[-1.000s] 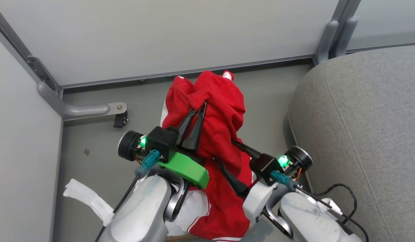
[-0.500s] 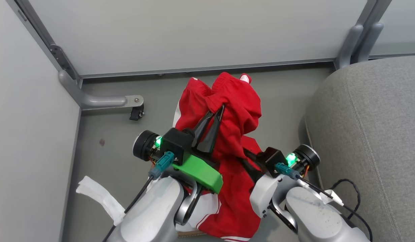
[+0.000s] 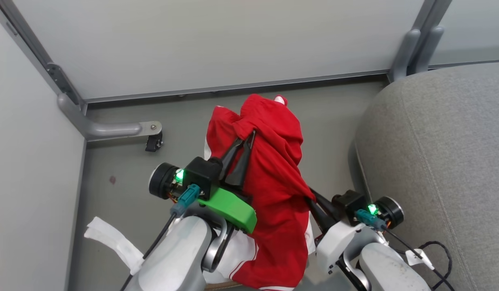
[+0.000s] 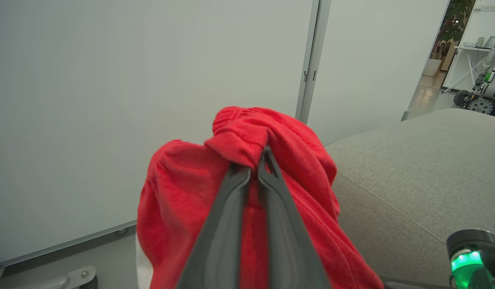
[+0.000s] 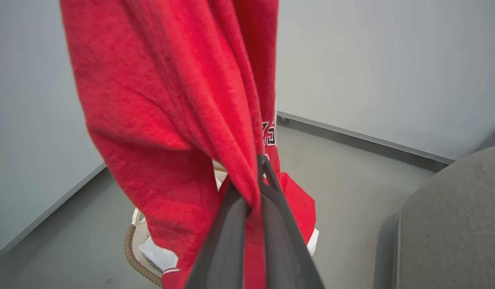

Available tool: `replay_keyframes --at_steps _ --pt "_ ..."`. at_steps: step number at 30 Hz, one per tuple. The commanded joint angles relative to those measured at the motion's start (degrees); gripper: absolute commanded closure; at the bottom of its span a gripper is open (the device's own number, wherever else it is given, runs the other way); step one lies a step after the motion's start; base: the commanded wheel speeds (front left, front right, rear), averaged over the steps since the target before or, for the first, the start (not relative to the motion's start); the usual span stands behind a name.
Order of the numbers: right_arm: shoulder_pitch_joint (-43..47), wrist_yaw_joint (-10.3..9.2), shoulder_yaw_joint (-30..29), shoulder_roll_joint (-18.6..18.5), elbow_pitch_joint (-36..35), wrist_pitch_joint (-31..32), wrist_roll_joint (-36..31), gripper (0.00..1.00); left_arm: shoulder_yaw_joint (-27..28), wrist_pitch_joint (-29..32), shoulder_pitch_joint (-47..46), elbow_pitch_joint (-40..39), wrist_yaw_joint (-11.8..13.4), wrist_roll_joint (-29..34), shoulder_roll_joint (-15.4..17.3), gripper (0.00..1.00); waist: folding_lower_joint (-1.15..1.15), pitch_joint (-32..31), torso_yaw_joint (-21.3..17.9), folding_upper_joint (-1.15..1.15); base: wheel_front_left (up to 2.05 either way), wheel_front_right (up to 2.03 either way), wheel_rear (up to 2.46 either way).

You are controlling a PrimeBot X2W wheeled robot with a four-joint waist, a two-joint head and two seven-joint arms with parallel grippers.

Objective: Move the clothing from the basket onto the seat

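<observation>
Leaves the woven basket (image 5: 131, 249) low and close, with red-and-white fabric (image 5: 299, 208) seemingly lying in it. Clamps the red garment (image 3: 273, 169) twice: right tool (image 5: 261, 160) clenched on the lower drape, left tool (image 4: 263, 154) clenched on the gathered waistband higher up, well above the floor (image 3: 124, 194). Has yet to swing it over the grey sofa seat (image 3: 435, 141) just beside; judged roughly midway for this piece.

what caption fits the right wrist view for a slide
Right gripper shut on red clothing hanging above the basket, grey seat at right.

Illegible black lettering (image 5: 270, 134) on clothing (image 5: 179, 100)
</observation>
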Motion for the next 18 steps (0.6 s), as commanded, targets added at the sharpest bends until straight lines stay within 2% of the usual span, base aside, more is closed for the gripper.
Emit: replay_keyframes --at_steps 1,2,10,18 --pt "1.4 -0.06 -1.1 -0.4 -1.8 0.0 0.4 1.00 0.9 -0.1 0.7 0.2 0.0 0.5 0.1 0.55 0.00 -0.3 -0.8 0.00 0.00 0.00 0.00" --pt "1.8 -0.06 -1.9 -0.4 -3.3 0.0 0.6 1.00 1.1 -0.1 1.1 0.4 0.1 0.7 0.2 0.00 0.00 -0.3 -1.2 0.00 0.00 0.00 0.00" --pt "5.3 -0.06 -6.8 -0.3 -15.9 0.0 2.9 1.00 5.0 -0.1 3.3 2.3 -0.8 3.5 0.4 0.00 0.00 0.2 -7.0 0.00 0.00 0.00 0.00" --pt "6.8 -0.06 -9.4 -0.3 -22.3 0.0 4.6 1.00 8.9 -0.1 5.6 3.3 -2.7 6.2 1.3 0.00 0.00 1.9 -17.7 0.00 0.00 0.00 0.00"
